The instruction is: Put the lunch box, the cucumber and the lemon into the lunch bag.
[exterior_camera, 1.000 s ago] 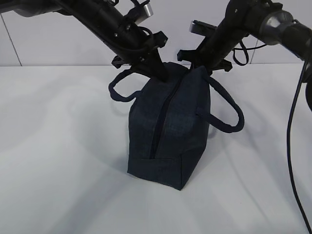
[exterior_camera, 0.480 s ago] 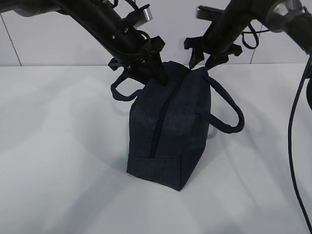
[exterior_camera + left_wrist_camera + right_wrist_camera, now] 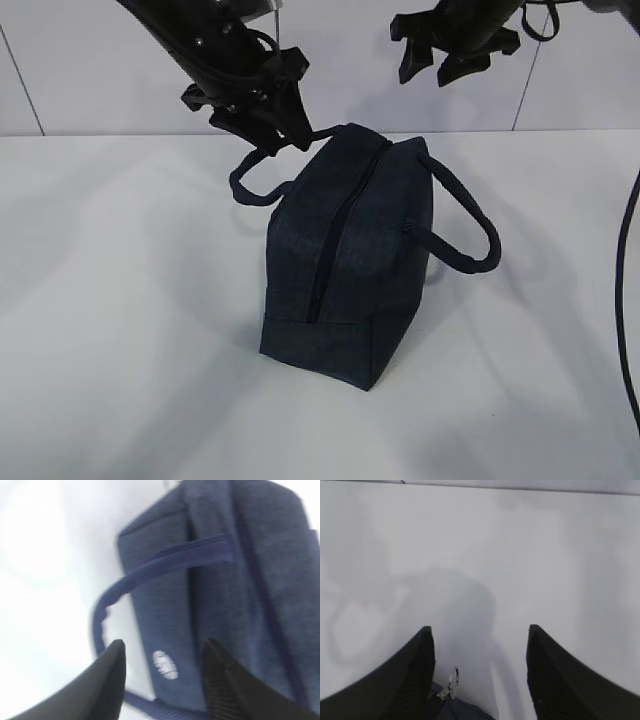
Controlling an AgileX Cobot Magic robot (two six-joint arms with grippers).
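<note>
The dark navy lunch bag [image 3: 345, 270] stands upright in the middle of the white table, its zipper [image 3: 330, 240] running along the top and down the near end. My left gripper [image 3: 285, 140] hangs open just above the bag's left handle [image 3: 250, 185]. In the left wrist view the open left gripper [image 3: 164, 647] frames the bag's side [image 3: 220, 590] and a handle loop [image 3: 100, 615], holding nothing. My right gripper [image 3: 425, 75] is open, high above the bag's far end. The right wrist view shows the right gripper [image 3: 480, 630] empty over the silver ring pull [image 3: 454, 677]. Lunch box, cucumber and lemon are out of view.
The white table [image 3: 120, 330] spreads around the bag, with a pale wall behind it. The bag's right handle [image 3: 470, 235] sticks out to the right. A black cable [image 3: 625, 290] hangs along the right edge.
Both grippers have opened and let go of the bag's top. The left one rose up and to the left, the right one rose clear of the bag. The bag stays upright.
</note>
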